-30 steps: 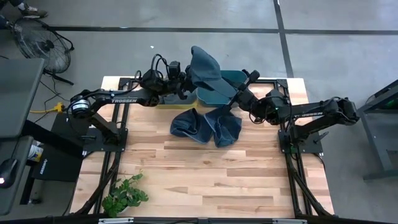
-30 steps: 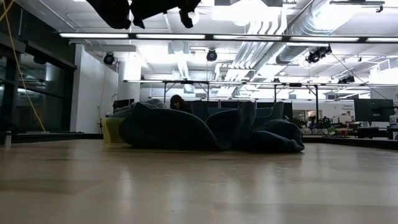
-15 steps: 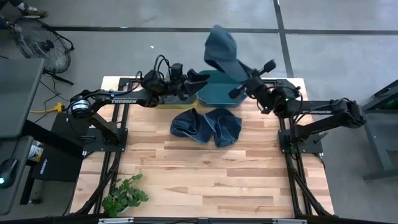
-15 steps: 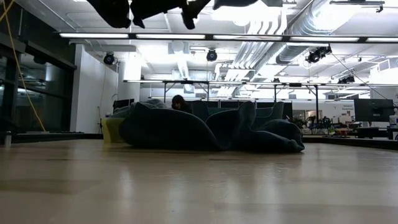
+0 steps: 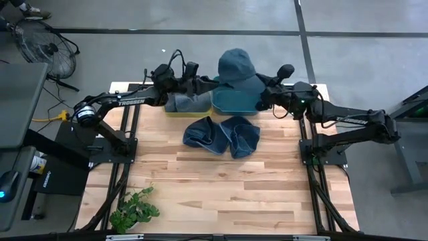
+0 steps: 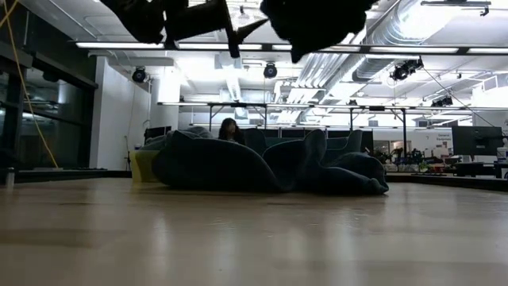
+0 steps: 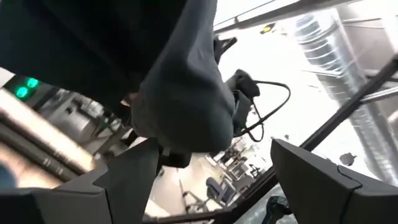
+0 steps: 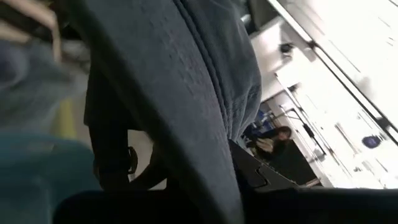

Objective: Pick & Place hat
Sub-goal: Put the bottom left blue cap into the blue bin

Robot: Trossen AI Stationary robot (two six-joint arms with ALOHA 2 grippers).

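High view: a blue hat (image 5: 237, 67) hangs in the air above a teal bin (image 5: 234, 102) at the far edge of the tabletop (image 5: 221, 187). The right end effector (image 5: 262, 98) is clenched on the hat's brim, apparently holding it over the bin for a drop. The left end effector (image 5: 202, 86), just beside the hat, stands released, fingers wide. A yellow bin (image 5: 182, 110) below it holds grey cloth. Two more blue hats (image 5: 222, 136) lie on the wood nearer than both effectors.
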